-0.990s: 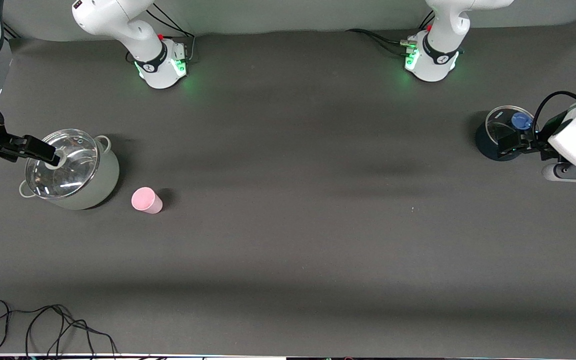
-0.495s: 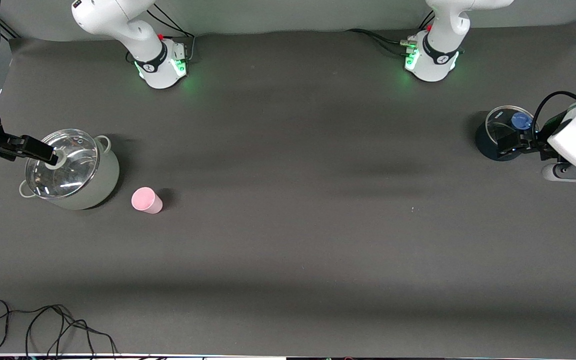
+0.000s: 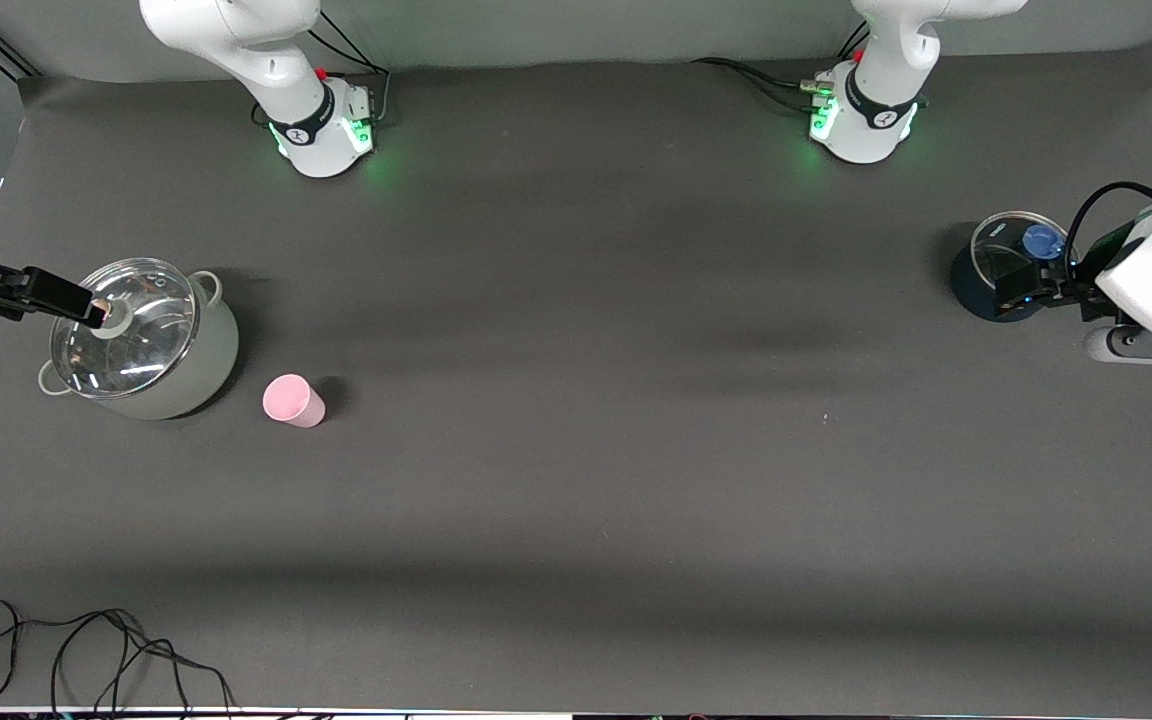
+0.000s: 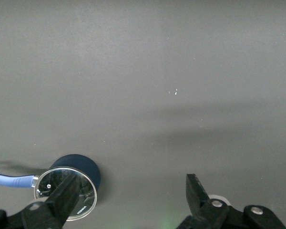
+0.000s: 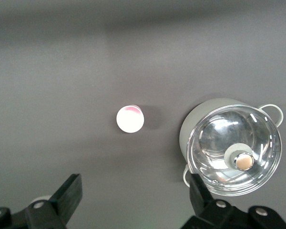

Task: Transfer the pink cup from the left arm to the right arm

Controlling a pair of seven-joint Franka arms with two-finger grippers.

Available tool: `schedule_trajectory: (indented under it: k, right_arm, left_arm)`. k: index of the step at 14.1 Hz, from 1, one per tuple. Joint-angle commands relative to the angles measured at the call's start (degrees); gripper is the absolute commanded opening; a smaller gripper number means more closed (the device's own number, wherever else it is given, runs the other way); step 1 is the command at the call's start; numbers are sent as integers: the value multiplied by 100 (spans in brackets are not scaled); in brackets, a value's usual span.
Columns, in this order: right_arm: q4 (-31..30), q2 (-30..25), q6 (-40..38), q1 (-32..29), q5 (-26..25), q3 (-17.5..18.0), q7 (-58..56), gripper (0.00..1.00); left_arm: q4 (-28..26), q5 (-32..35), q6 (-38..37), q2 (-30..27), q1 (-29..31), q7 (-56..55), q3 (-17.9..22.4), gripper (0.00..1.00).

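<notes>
The pink cup (image 3: pixel 293 400) (image 5: pixel 130 119) stands on the dark table, beside the steel pot and a little nearer to the front camera. Nothing touches it. My right gripper (image 3: pixel 93 311) (image 5: pixel 135 191) hangs open over the edge of the pot's glass lid (image 3: pixel 126 325), with nothing between its fingers. At the left arm's end of the table my left gripper (image 3: pixel 1016 288) (image 4: pixel 131 188) is open and empty over a dark blue pan (image 3: pixel 976 290) (image 4: pixel 83 164). The cup does not show in the left wrist view.
The steel pot (image 3: pixel 191 375) (image 5: pixel 190 129) carries a glass lid with a round knob (image 5: pixel 241 160). The dark blue pan has a glass lid with a blue knob (image 3: pixel 1042 240) and a blue handle (image 4: pixel 9 180). Black cables (image 3: pixel 86 650) lie at the table's front edge, at the right arm's end.
My right gripper has drawn back a little from the lid's middle toward the table's end. The cup, both pots and the left arm have stayed put.
</notes>
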Motion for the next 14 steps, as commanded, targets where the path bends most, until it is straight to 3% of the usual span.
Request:
schedule_trajectory:
  k: [1, 4, 6, 8, 12, 14]
  right_arm:
    - [-418, -387, 112, -651, -93, 637, 18, 100]
    - [-972, -756, 473, -461, -111, 595, 18, 100]
    - [-1446, -1063, 692, -170, -207, 244, 9, 100]
    - [-1755, -1258, 948, -134, -225, 216, -235, 100]
    - [-1221, -855, 1019, -169, -190, 216, -272, 100]
    - [-1237, -836, 1281, -196, -146, 216, -272, 100]
  left_arm:
    - [110, -9, 39, 26, 26, -118, -25, 100]
    - [136, 0, 57, 35, 17, -118, -25, 100]
    - [145, -9, 57, 53, 26, -118, -25, 100]
    - [145, -17, 65, 61, 17, -118, -25, 100]
    - [197, -26, 74, 96, 17, -118, -25, 100]
    - [206, -35, 83, 97, 17, -118, -25, 100]
